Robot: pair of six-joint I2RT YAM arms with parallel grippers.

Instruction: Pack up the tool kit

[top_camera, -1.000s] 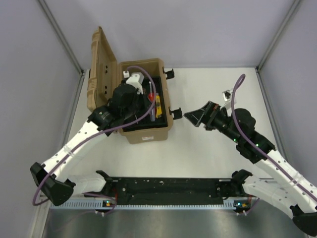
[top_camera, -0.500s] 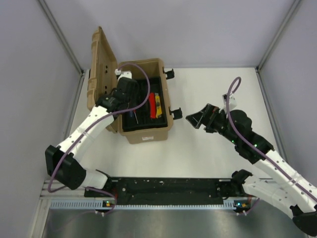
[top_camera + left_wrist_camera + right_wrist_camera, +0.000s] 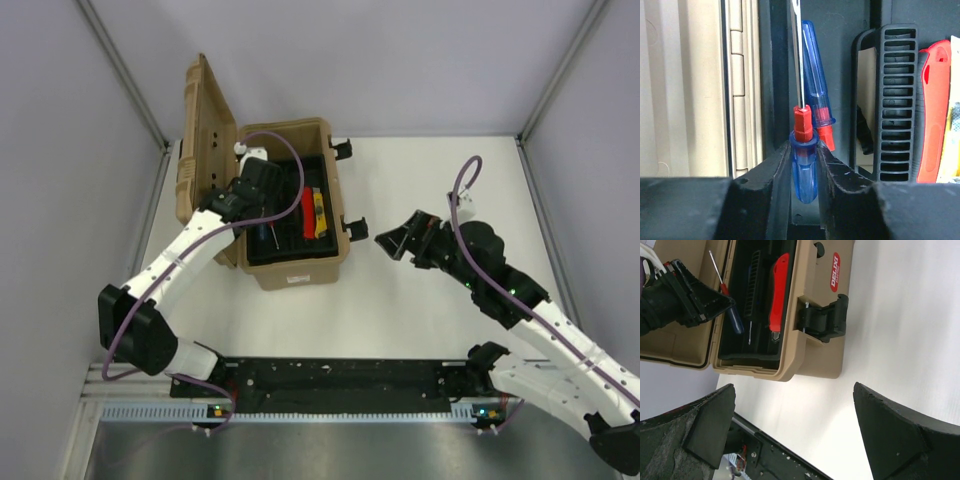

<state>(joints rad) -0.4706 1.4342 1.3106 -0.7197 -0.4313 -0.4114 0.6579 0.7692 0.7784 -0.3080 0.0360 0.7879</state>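
Packed: I see the red knife (image 3: 776, 287) and a second screwdriver (image 3: 815, 85) inside the toolbox (image 3: 300, 272).
Left tool (image 3: 804, 162): clamped on the blue screwdriver (image 3: 803, 180).
Right tool (image 3: 792, 412): apart, empty.
Remaining: release, lid.

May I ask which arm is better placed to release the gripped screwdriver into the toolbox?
Left: the left gripper holds the blue screwdriver inside the toolbox; the right gripper is open, outside it.

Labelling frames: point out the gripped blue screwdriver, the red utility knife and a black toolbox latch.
blue screwdriver (image 3: 803, 170): left wrist view, blue handle.
red utility knife (image 3: 777, 289): right wrist view, mid body.
black latch (image 3: 823, 320): right wrist view, its centre.
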